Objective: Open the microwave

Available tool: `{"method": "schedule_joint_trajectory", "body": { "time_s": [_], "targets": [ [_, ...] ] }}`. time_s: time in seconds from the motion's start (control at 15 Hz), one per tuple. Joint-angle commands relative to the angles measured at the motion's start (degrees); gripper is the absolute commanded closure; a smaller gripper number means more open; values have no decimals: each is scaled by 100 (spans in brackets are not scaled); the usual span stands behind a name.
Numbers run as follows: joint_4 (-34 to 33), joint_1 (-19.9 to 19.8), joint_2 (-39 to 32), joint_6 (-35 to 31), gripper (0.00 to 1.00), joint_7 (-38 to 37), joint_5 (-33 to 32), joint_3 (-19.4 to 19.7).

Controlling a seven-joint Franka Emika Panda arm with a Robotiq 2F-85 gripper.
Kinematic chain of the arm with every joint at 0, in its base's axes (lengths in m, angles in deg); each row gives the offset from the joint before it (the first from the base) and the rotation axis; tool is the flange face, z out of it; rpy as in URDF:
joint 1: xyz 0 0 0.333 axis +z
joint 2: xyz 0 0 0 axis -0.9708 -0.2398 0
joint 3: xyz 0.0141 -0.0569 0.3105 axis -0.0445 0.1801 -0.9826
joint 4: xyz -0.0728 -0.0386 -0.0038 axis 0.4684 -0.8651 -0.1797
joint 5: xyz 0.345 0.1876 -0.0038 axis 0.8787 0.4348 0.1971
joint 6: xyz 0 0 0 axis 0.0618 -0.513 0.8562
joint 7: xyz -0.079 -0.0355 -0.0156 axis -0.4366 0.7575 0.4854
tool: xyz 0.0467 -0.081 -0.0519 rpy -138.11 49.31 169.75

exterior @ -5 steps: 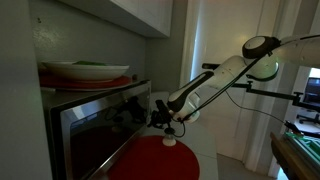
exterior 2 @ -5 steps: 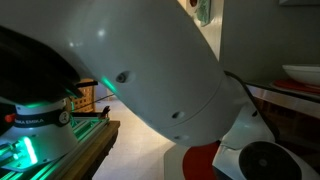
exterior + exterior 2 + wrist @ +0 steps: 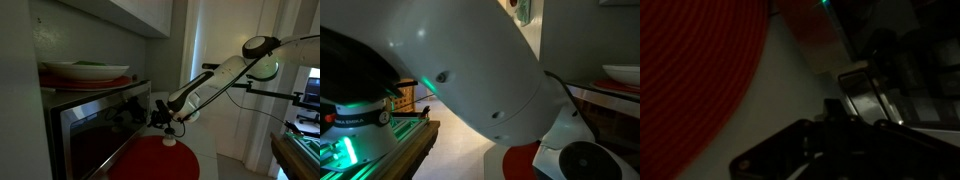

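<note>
The microwave (image 3: 95, 135) stands at the left in an exterior view, steel-framed with a dark glass door facing the room. My gripper (image 3: 160, 114) hangs at the door's right edge, close to or touching it. The view is too dark and small to show its jaws. In the wrist view the gripper (image 3: 833, 108) is a dark shape at the bottom, beside a shiny metal edge (image 3: 865, 95) that seems to belong to the microwave. In an exterior view the white arm (image 3: 470, 70) fills most of the picture and hides part of the microwave.
A plate (image 3: 85, 70) lies on top of the microwave; its rim also shows in an exterior view (image 3: 623, 72). A round red mat (image 3: 155, 160) lies on the counter below the gripper and shows in the wrist view (image 3: 690, 70). A cabinet (image 3: 140, 15) hangs above.
</note>
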Motion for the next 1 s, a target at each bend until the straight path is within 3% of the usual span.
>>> {"method": "schedule_joint_trajectory", "body": {
  "time_s": [0.0,0.2,0.33,0.47,0.93],
  "targets": [
    [-37,-16,-36,7,99,258,211,-77],
    [-40,-16,-36,7,100,258,211,-77],
    [623,-92,414,-90,100,558,39,273],
    [1108,-277,737,-240,100,519,131,322],
    [1107,-237,751,-380,100,507,157,340]
  ]
}}
